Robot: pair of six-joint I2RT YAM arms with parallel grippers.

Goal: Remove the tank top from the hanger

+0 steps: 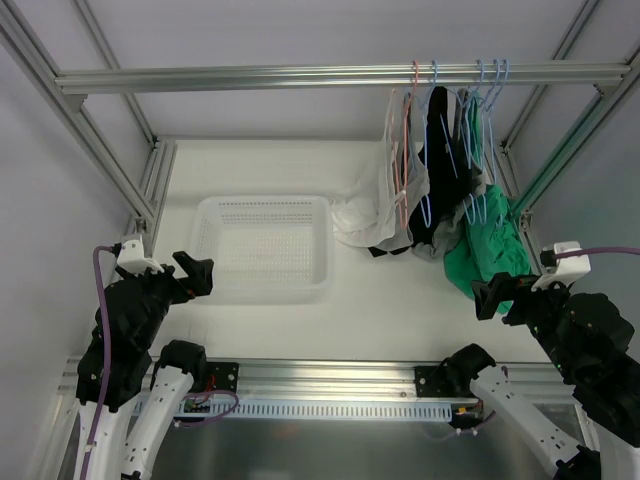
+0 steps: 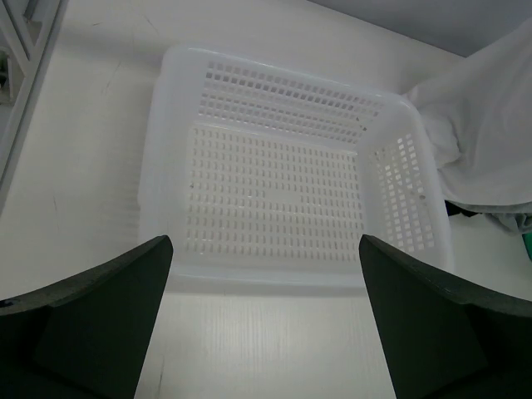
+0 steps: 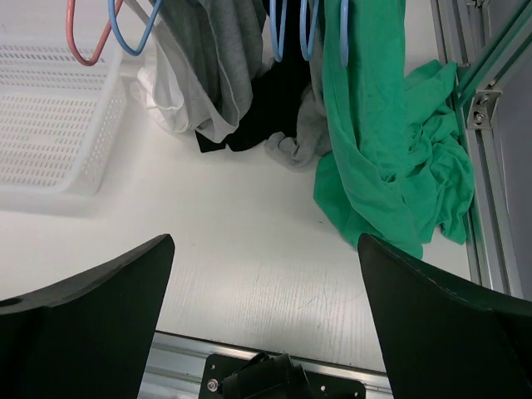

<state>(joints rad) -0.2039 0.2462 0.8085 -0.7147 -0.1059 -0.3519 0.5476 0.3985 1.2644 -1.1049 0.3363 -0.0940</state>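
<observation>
— Jaws on both sides: how do they stand?
— Wide apart on the left arm (image 1: 130,320). Its wrist view shows two dark fingers (image 2: 100,324) at the lower corners, with only table and basket between them. The right arm (image 1: 585,340) is the same, its fingers (image 3: 91,324) spread wide and holding nothing.
— Where are they?
— The left jaws sit just beside the near left corner of the white perforated plastic basket (image 1: 265,250), which lies on the white table (image 1: 380,290). The right jaws are low on the right, near the bottom end of the green cloth garment (image 1: 485,250) but apart from it.
— And the tank top?
— Several garments hang at the far right from thin plastic hangers hooked over the aluminium rail (image 1: 300,76). One is a pink hanger (image 1: 405,150) and the rest are blue hangers (image 1: 490,100). Reading from the left there is a white garment (image 1: 365,215), a black garment (image 1: 440,150) and the green one. A grey garment (image 3: 212,66) shows among them in the right wrist view. Their lower ends lie crumpled on the table. The white heap lies right against the basket's far right corner. I cannot tell which of them is the tank top, but all are on their hangers.
</observation>
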